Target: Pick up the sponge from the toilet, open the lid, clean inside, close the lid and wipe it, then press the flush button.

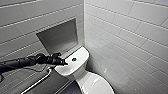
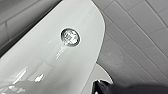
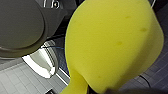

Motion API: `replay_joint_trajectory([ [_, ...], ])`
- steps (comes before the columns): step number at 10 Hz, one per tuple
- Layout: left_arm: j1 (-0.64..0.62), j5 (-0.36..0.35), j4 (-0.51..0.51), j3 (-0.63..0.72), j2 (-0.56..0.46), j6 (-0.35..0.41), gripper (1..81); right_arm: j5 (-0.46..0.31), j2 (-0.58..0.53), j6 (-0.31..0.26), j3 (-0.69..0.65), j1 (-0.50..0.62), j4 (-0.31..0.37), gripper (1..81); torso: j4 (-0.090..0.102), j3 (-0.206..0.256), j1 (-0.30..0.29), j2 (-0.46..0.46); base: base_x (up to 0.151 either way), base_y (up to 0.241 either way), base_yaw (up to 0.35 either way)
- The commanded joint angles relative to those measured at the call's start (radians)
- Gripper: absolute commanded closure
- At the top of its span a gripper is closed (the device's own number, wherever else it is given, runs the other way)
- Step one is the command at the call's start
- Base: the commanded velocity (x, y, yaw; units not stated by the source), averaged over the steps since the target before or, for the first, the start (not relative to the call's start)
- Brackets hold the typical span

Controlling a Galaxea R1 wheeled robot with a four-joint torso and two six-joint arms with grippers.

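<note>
- Head view: the left gripper point(image 1: 62, 62) hovers over the near end of the tank cover point(image 1: 80, 53). The flush button point(image 1: 74, 59) lies just ahead of its tip, not touched yet. I cannot tell whether this gripper is wide or narrow.
- Left wrist view: the button sits ahead of the gripper and a little to one side, not dead on its line. A straight push could land on bare cover, and on that glossy surface the tip would likely skid instead of pressing.
- A hard or slanted push is the other risk. It could jam the button or shift the cover on the toilet point(image 1: 75, 73).
- Beneath the left gripper's arm runs a grab rail point(image 1: 40, 81), and a wall niche point(image 1: 58, 37) is set back behind it. If the arm drops or swings wide, it could knock either one.
- Right wrist view: the sponge point(image 3: 112, 42) sits right against the right gripper point(image 3: 105, 90), gripped by the look of it and bulging well past it. A loose hold could drop it if that arm is jolted.
- Below and beyond the left gripper, the lid point(image 1: 96, 83) lies closed, so the flush looks like the step in hand. A missed press would leave the job unfinished.
</note>
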Motion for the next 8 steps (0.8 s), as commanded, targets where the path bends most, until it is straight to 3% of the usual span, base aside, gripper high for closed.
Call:
replay_joint_trajectory([
  [1,0.276,-0.11,0.132,0.196,-0.192,0.0,81.1,-0.073,-0.021,0.0,0.013,-0.01,-0.007,81.1,0.0,0.08,0.0,0.0,0.0,0.0,0.0],
  [4,0.624,-0.307,0.282,0.164,-0.172,0.0,81.1,-0.073,0.026,-0.004,-0.047,-0.013,-0.009,81.1,0.0,0.152,0.0,0.0,0.0,0.0,0.0],
  [8,0.951,-0.446,0.395,-0.026,-0.018,0.001,81.1,-0.073,0.071,-0.004,-0.115,-0.019,-0.009,81.1,0.0,0.278,-0.001,-0.001,0.0,0.0,0.0],
])
